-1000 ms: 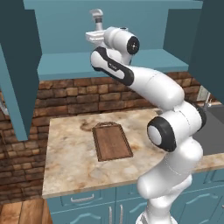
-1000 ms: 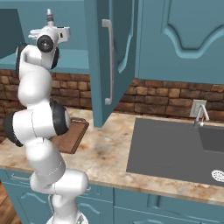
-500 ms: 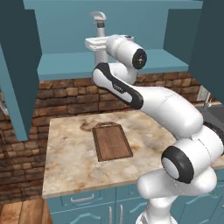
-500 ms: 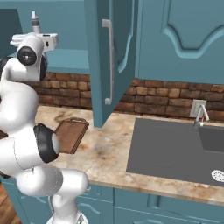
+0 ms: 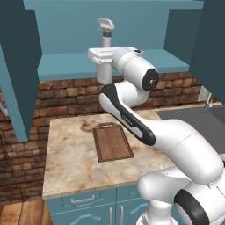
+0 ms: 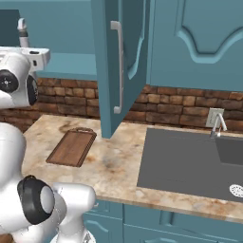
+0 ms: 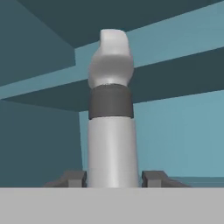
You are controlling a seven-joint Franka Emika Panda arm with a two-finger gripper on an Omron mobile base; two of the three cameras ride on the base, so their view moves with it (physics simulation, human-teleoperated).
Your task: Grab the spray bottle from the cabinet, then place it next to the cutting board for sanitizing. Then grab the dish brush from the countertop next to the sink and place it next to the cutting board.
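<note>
The spray bottle (image 7: 112,131) stands upright between my gripper's (image 7: 113,178) two dark fingertips, which press on its sides, so the gripper is shut on it. In the left base view the spray bottle (image 5: 106,31) rises above my hand, and its lower body hangs in front of the cabinet (image 5: 66,63) shelf edge. Its nozzle (image 6: 21,26) pokes up over the hand in the right base view. The cutting board (image 5: 112,141) lies flat on the countertop (image 5: 70,149) below; it also appears as the cutting board (image 6: 72,146). The dish brush is out of view.
The open teal cabinet door (image 6: 118,61) with its pale handle hangs right of my arm. The dark sink (image 6: 190,161) and silver faucet (image 6: 216,124) sit at the right. A brick wall (image 5: 66,96) backs the counter. Another open door (image 5: 17,70) stands at left.
My hand has shifted a little right and down with the spray bottle in it, bringing it toward the shelf's front edge. The arm's elbow has swung forward and right.
</note>
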